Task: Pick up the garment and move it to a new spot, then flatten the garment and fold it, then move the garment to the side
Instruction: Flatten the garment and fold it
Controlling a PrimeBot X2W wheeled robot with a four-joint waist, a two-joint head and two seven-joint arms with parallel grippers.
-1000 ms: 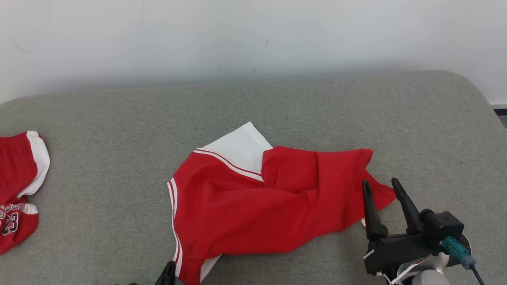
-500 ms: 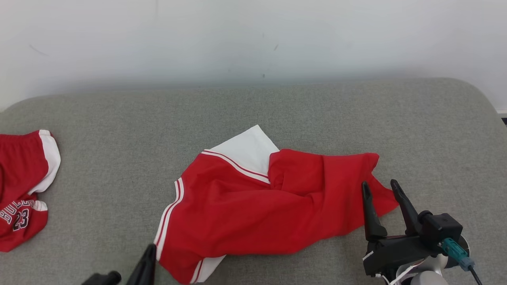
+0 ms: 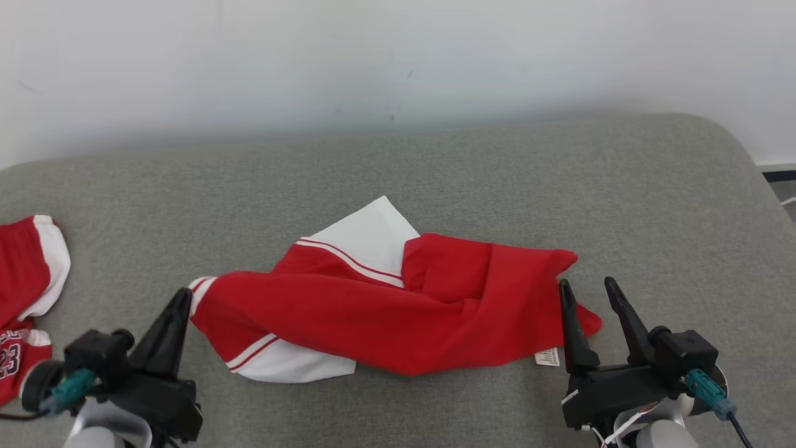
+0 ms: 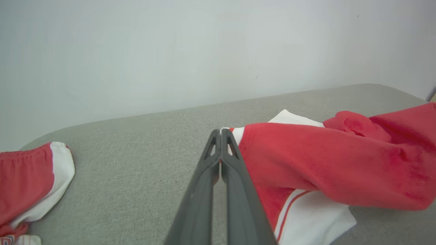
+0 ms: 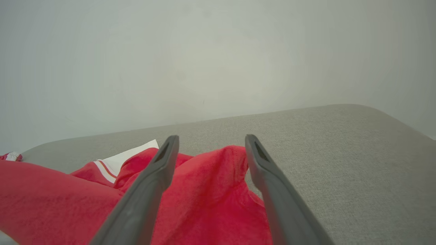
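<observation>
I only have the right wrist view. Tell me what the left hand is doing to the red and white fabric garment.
Observer: The left hand is shut on the striped left corner of the red and white fabric garment.
Operator: Report what lies beyond it.
Observer: A second red and white garment, printed 23, lies apart at the left edge of the grey padded surface.
Operator: Check my own side.
Observer: A small white label pokes from the hem beside the right hand.

A grey fabric-covered surface [image 3: 497,180] with rounded corners is seen before a plain white wall [image 3: 398,56]. At its left edge a red and white jersey [image 3: 28,280] is laid crumpled, and the number 23 [image 3: 11,359] is printed on it in dark digits.
</observation>
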